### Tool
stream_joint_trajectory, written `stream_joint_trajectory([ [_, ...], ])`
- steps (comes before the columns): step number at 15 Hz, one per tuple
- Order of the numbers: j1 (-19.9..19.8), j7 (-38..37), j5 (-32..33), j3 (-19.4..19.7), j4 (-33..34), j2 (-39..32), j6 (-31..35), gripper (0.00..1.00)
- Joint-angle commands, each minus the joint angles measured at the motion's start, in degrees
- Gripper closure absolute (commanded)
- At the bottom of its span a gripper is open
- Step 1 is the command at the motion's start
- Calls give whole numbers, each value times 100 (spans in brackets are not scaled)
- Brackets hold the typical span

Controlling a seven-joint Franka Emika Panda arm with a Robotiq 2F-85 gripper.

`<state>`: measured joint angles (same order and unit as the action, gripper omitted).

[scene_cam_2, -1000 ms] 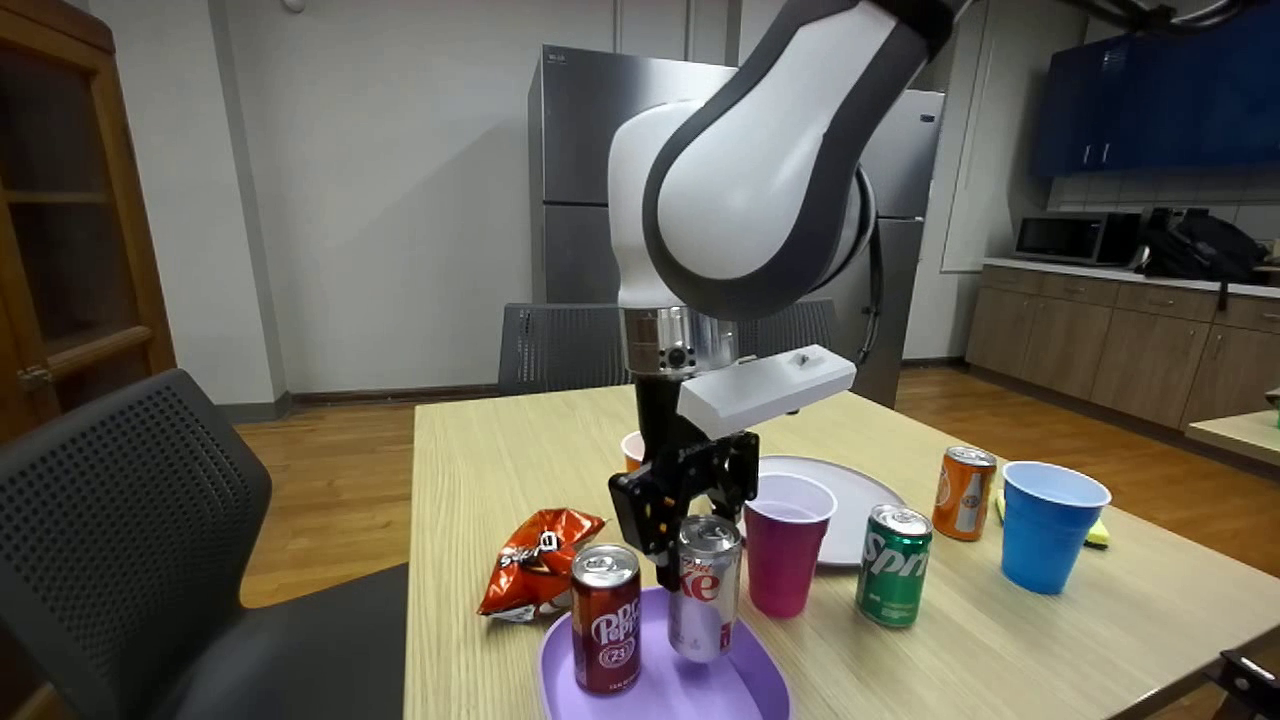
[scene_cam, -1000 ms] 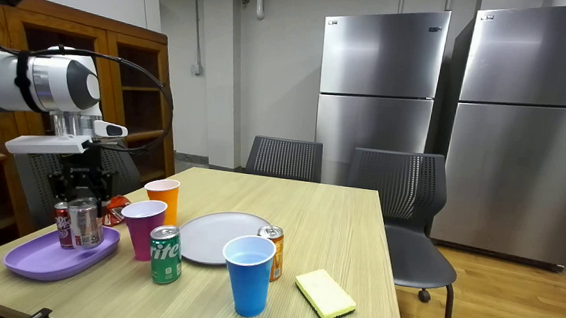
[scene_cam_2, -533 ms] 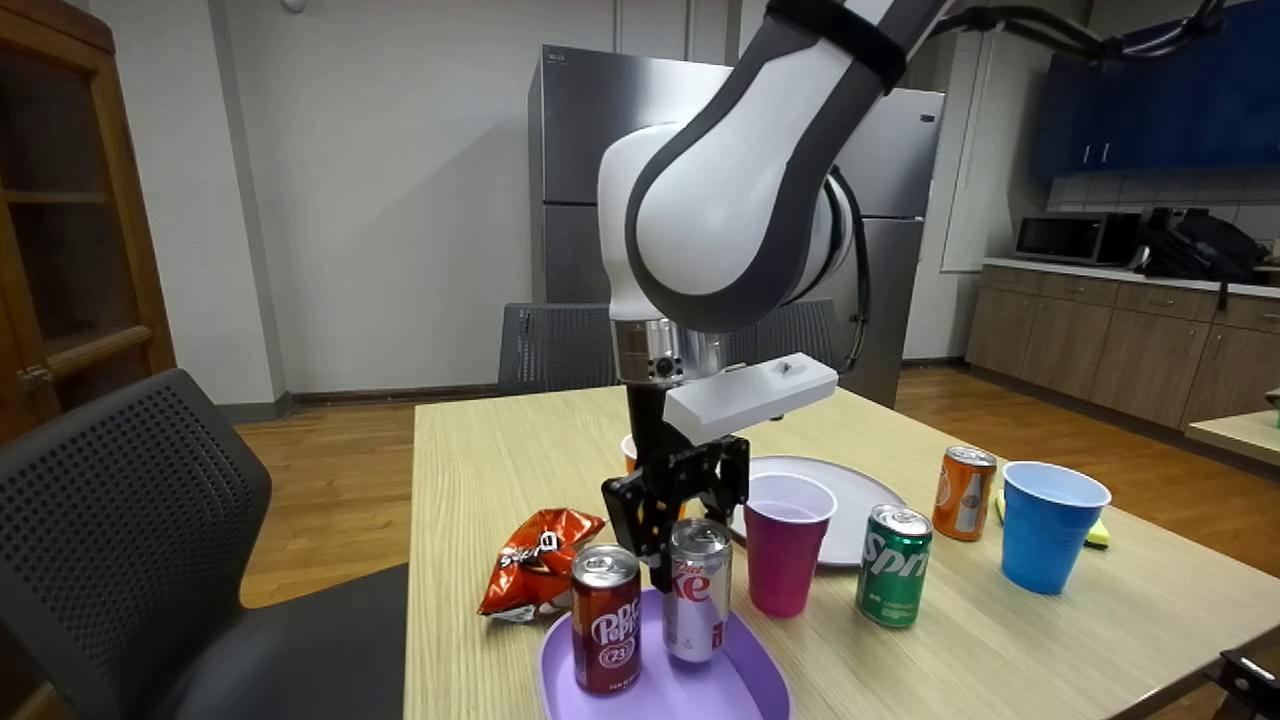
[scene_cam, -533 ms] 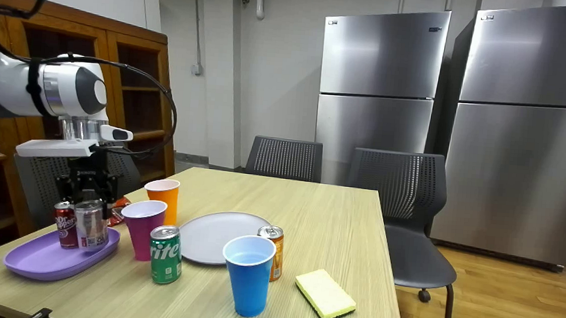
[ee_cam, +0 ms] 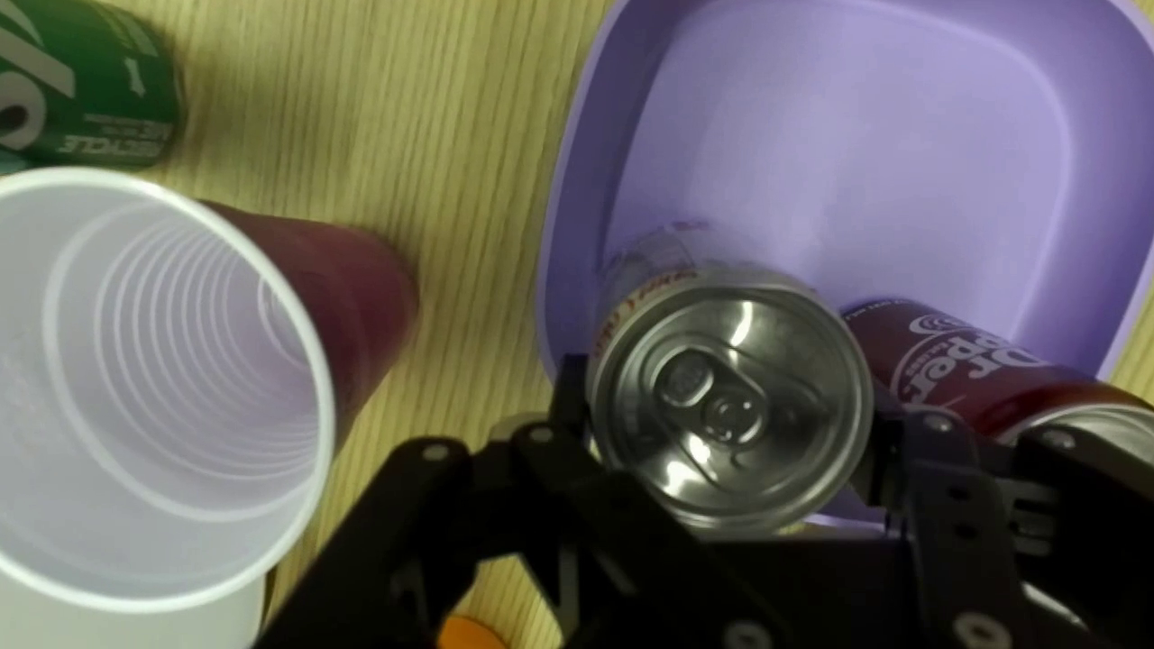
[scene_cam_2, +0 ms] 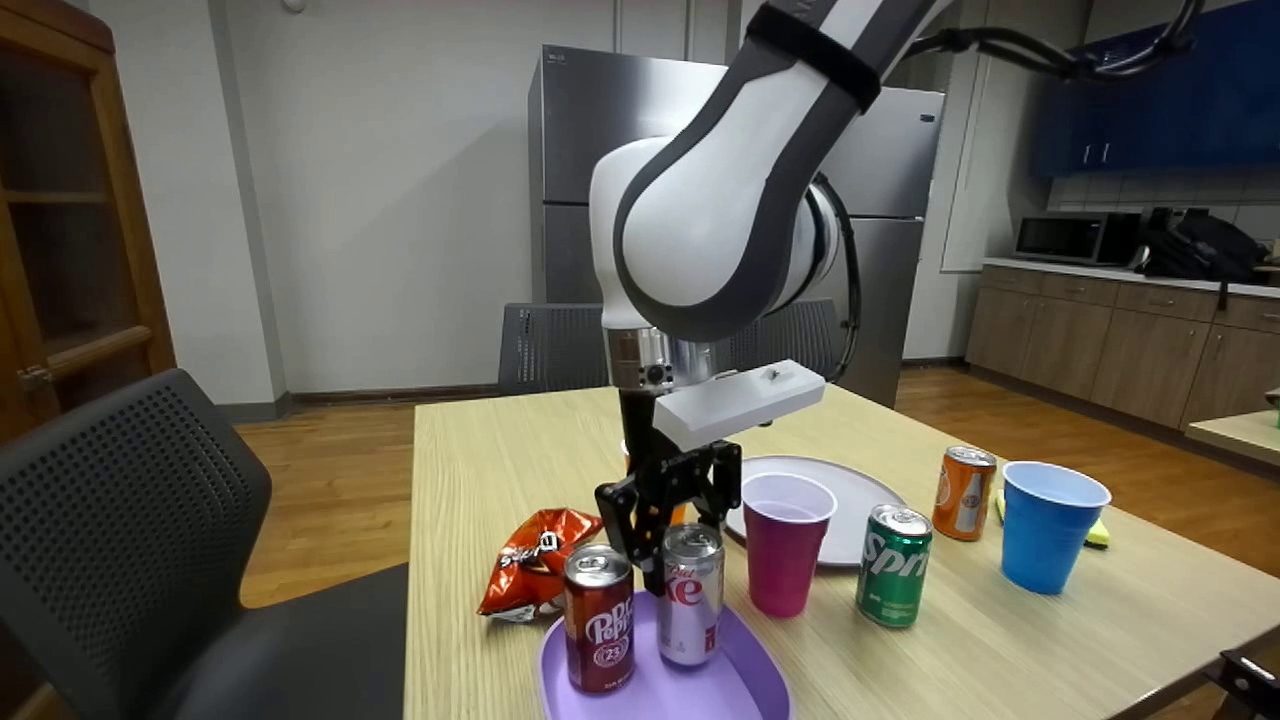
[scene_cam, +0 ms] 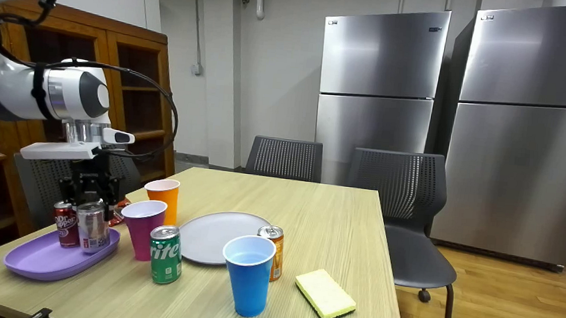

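Note:
My gripper (ee_cam: 721, 428) has a finger on each side of the top of a silver Diet Coke can (ee_cam: 748, 351) and looks shut on it. In both exterior views the can (scene_cam: 93, 230) (scene_cam_2: 690, 615) is upright over a purple tray (scene_cam: 42, 264) (scene_cam_2: 725, 690). I cannot tell whether its base touches the tray. A dark red Dr Pepper can (scene_cam_2: 600, 630) stands on the tray right beside it and also shows in the wrist view (ee_cam: 956, 361). One finger lies between the two cans. A magenta cup (scene_cam_2: 788, 560) stands just off the tray, on the gripper's other side (ee_cam: 365, 306).
A red chip bag (scene_cam_2: 540, 560) lies near the tray. A green Sprite can (scene_cam: 165, 256), an orange cup (scene_cam: 168, 200), a grey plate (scene_cam: 216, 234), a blue cup (scene_cam: 249, 280), an orange can (scene_cam: 276, 254) and a yellow sponge (scene_cam: 325, 294) are on the table. Chairs (scene_cam_2: 130, 540) stand around it.
My gripper and the Diet Coke can have moved together, toward the Dr Pepper can and lower. The Dr Pepper can has shifted slightly in the last half second.

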<state>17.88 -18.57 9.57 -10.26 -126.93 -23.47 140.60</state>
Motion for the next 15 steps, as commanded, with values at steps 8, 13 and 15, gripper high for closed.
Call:
stream_joint_trajectory([
  [8,96,17,-101,104,117,61,-245,0],
  [13,61,30,-121,113,-1,210,-187,0],
  [15,39,45,-139,113,-70,314,-153,0],
])
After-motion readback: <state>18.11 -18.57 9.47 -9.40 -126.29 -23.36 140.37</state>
